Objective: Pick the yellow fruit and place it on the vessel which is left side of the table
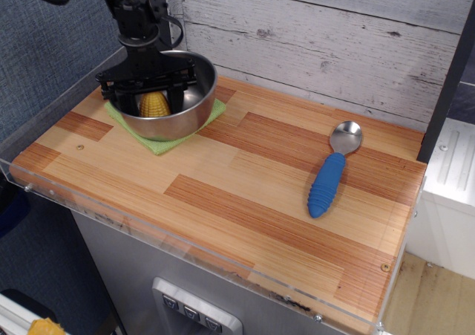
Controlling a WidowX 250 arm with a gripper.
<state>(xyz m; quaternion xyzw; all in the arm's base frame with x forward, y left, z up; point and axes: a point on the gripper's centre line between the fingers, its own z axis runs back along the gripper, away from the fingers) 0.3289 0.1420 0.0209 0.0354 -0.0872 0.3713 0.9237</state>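
The yellow toy corn cob rests inside the shiny steel bowl at the back left of the wooden table. My gripper hangs low over the bowl, open. Its black fingers are spread wide on either side of the corn and do not touch it. The corn's lower part is hidden behind the bowl's front wall.
The bowl stands on a green cloth. A metal spoon with a blue handle lies at the right side of the table. A clear acrylic edge runs along the front and left. A whitewashed plank wall stands behind.
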